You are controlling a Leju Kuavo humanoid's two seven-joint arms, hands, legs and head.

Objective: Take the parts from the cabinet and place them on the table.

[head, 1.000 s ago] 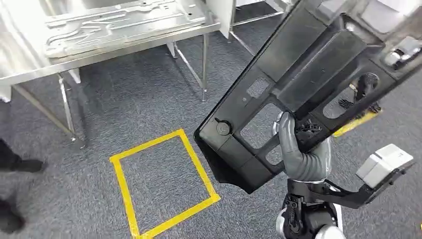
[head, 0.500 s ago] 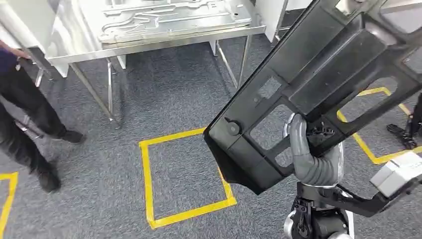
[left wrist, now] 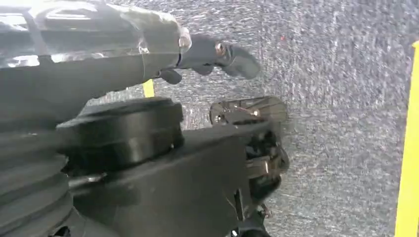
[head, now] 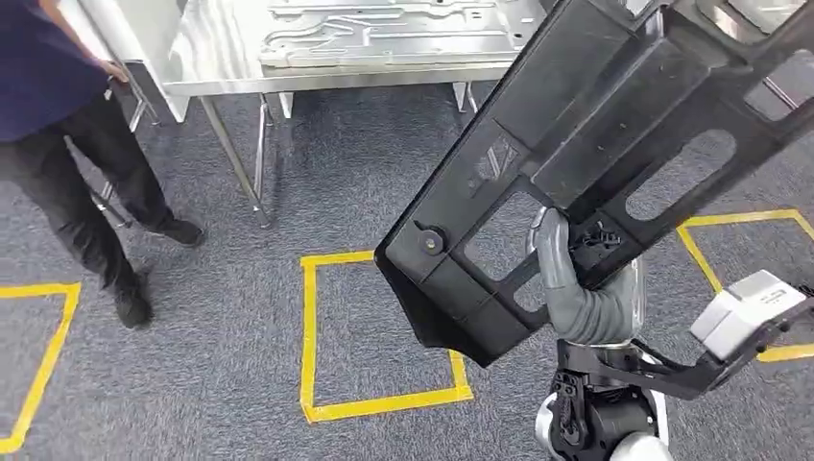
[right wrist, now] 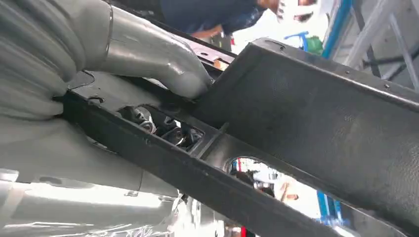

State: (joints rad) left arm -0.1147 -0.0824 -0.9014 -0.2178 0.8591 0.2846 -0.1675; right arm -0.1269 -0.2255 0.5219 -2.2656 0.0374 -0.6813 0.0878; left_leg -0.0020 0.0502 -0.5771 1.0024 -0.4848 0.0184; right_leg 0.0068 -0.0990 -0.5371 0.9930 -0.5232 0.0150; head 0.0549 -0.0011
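Observation:
A large black plastic panel (head: 595, 125) with several cut-outs hangs tilted in front of me, over the grey carpet. My right hand (head: 576, 293) grips its lower bar from below, thumb wrapped over the edge. In the right wrist view the grey thumb (right wrist: 153, 59) presses on the same panel (right wrist: 316, 123). My left hand (left wrist: 207, 49) hangs over the carpet with its fingers stretched out and nothing in them. A steel table (head: 336, 82) stands ahead at the top of the head view.
A stamped metal sheet (head: 403, 24) lies on the table. A person (head: 58, 115) in dark clothes stands at the table's left end. Yellow tape squares (head: 309, 336) mark the carpet below the panel and on either side.
The whole view has shifted: the table and the tape squares slid right and the person came into view at left. The panel stays in my right hand.

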